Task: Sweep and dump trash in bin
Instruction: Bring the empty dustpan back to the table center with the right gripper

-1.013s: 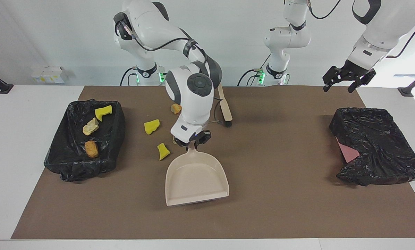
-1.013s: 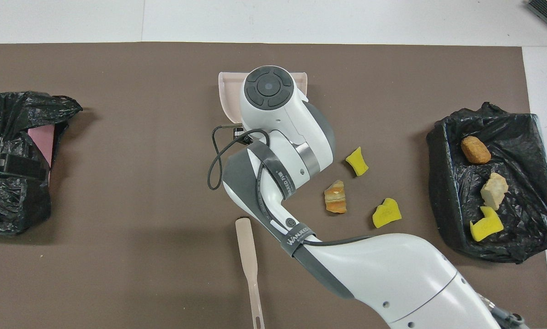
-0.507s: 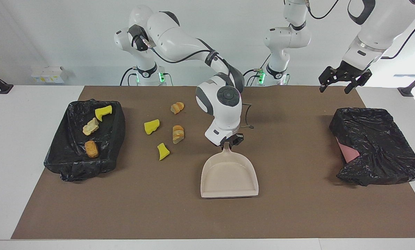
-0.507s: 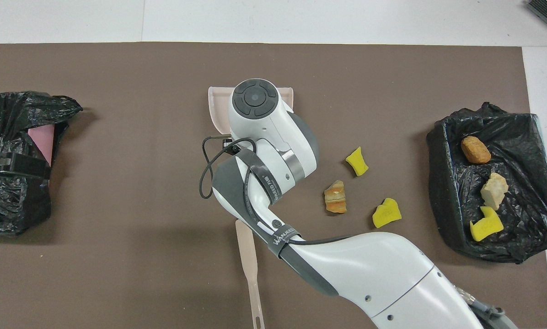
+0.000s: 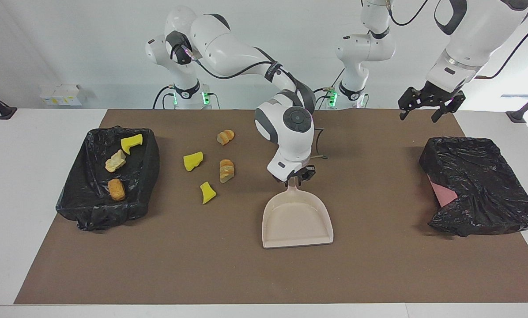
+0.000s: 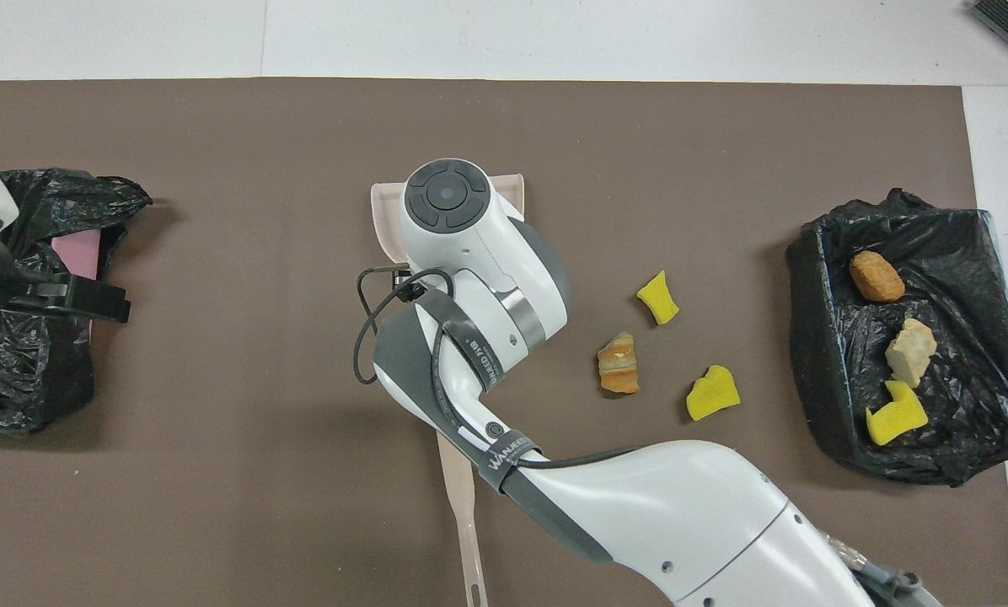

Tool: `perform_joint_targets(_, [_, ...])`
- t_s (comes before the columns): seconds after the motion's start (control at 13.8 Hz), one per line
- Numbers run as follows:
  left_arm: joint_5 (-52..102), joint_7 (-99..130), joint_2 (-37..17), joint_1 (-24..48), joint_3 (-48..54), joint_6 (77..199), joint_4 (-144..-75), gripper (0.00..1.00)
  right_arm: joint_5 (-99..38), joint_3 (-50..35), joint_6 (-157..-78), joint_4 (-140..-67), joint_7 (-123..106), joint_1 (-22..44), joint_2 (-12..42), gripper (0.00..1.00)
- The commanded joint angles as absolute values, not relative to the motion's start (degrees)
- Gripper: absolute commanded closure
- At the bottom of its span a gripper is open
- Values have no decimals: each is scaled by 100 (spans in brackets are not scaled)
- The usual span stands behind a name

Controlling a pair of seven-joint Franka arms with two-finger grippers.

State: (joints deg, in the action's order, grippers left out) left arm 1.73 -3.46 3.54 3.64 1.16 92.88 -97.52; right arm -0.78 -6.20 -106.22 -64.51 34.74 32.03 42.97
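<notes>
The right end effector (image 5: 296, 177) sits at the dustpan (image 5: 297, 219) handle, at the pan's twelve o'clock; whether its fingers grip it I cannot tell. The left end effector (image 5: 426, 104) hangs open over the counter (image 5: 379, 274). Four trash scraps (image 5: 193, 160) lie beside the bin (image 5: 92, 203), which holds three more.

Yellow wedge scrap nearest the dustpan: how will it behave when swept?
The yellow wedge looks like foam, so probably very light and apt to skid or tumble under a brush. Its angular shape suggests it won't roll far. Likely squashy, not fragile.
</notes>
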Motion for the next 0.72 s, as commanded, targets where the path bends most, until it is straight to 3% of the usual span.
perform_joint_targets(0.0, [176,-272,185,466,53,9649,-9774,0,-202,-615,-10529,-6836,3612,3164,3834,2])
perform_joint_targets(0.22, [263,-272,-139,466,53,9949,-9634,0,-202,-659,-10573,-7950,3577,3217,2991,0])
perform_joint_targets(0.65, [290,675,-834,1194,62,10624,-9510,0,-501,-1168,-10819,-10210,3621,3365,1241,0])
